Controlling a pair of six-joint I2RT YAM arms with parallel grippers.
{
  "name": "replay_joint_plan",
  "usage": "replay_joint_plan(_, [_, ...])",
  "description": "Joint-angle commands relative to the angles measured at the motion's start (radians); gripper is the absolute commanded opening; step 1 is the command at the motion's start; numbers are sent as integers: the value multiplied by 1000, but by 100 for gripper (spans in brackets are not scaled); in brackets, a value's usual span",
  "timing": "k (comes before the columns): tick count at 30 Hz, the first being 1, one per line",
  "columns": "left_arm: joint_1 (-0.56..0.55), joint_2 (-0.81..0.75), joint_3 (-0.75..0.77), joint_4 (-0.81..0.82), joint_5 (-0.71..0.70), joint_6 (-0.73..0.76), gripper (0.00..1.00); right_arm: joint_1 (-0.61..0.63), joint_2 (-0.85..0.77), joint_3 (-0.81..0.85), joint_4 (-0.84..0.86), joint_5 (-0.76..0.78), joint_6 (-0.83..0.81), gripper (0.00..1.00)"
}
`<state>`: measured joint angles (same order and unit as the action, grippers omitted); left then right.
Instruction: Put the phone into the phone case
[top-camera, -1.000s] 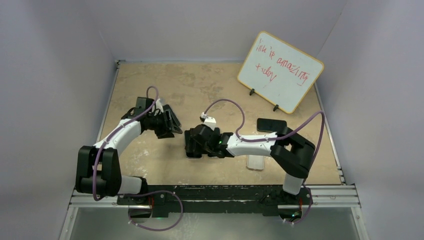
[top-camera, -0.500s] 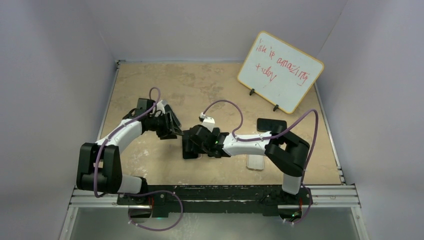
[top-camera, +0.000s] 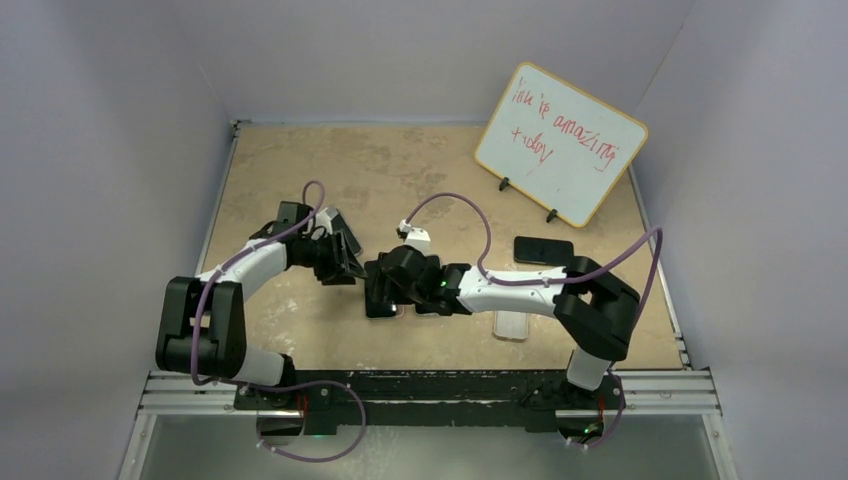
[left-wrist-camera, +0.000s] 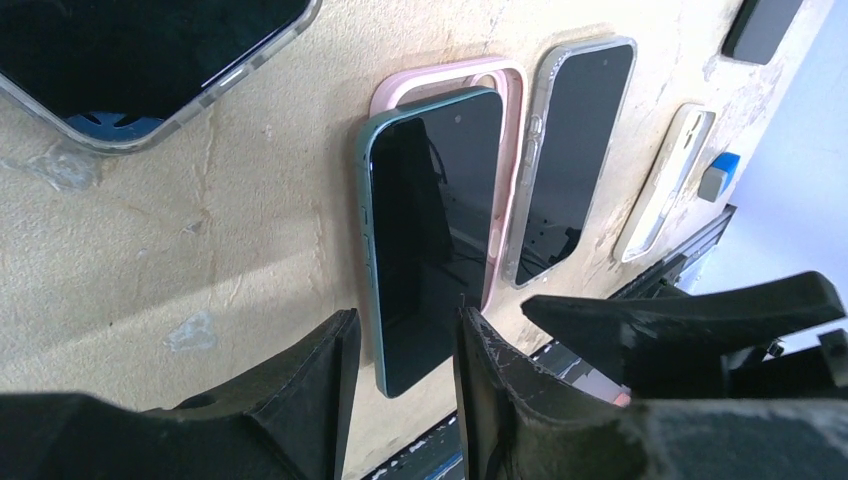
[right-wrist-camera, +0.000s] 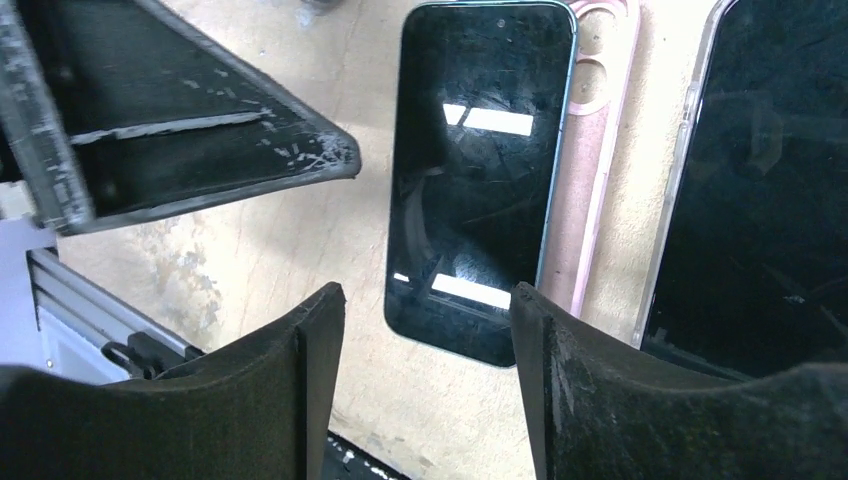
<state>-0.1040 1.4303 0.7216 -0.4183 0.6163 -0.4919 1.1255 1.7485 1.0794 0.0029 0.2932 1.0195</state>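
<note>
The phone (left-wrist-camera: 430, 230), green-edged with a black screen, lies flat with its right side over the pink phone case (left-wrist-camera: 511, 150), not seated in it. My left gripper (left-wrist-camera: 400, 365) is open, its fingertips either side of the phone's near end and apart from it. From the same end, my right gripper (right-wrist-camera: 425, 335) is open just short of the phone (right-wrist-camera: 480, 180), with the pink case (right-wrist-camera: 600, 130) showing along its right edge. In the top view the two grippers, left (top-camera: 345, 262) and right (top-camera: 380, 292), nearly meet and hide the phone.
A phone in a clear case (left-wrist-camera: 570, 150) lies right beside the pink case. Another cased phone (left-wrist-camera: 130, 60) lies behind the left gripper. An empty clear case (top-camera: 510, 325), a dark phone (top-camera: 543, 250) and a whiteboard (top-camera: 560, 140) are on the right.
My left gripper has lowered slightly, and its jaws have narrowed a little. The right gripper has risen slightly over the phone.
</note>
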Motion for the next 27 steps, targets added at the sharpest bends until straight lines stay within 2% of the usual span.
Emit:
replay_joint_plan(1, [-3, 8, -12, 16, 1, 28, 41, 1, -38, -23, 26, -17, -71, 61])
replay_joint_plan(8, [-43, 24, -19, 27, -21, 5, 39, -37, -24, -20, 10, -47, -108, 61])
replay_joint_plan(20, [-79, 15, -23, 4, -79, -17, 42, -87, 6, -61, 32, -142, -156, 68])
replay_joint_plan(27, [-112, 23, -43, 37, -85, -53, 39, -99, 26, -71, 52, -177, -179, 69])
